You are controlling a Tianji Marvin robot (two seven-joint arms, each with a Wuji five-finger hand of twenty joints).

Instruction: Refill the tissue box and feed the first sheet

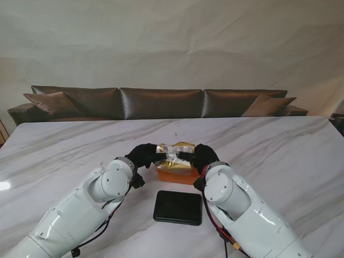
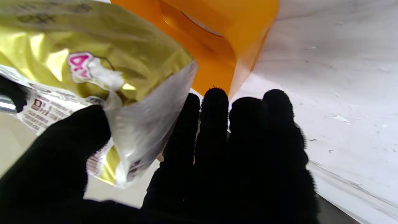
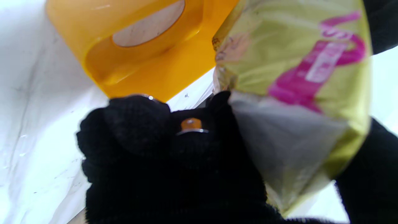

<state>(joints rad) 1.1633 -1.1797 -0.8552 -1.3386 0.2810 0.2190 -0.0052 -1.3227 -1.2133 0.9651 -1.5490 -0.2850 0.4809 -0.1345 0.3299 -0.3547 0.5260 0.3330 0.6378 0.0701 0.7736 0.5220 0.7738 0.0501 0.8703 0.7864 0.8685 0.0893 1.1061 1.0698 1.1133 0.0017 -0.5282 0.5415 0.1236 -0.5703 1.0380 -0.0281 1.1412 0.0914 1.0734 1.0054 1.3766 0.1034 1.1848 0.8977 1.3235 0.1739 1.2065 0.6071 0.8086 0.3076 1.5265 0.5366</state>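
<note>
Gripping the gold tissue pack (image 1: 176,151) by its ends, the left hand (image 1: 144,155) and right hand (image 1: 203,156) hold it just over the orange box (image 1: 177,173) (lid (image 1: 178,207) nearer me); loading and feeding remain.

Stand camera high behind both arms, looking down over the marble table (image 1: 279,156), each wrist camera close behind its own fingers, facing the gold tissue pack (image 2: 93,40) and orange box (image 3: 140,62), both also seen between the hands from the stand
</note>
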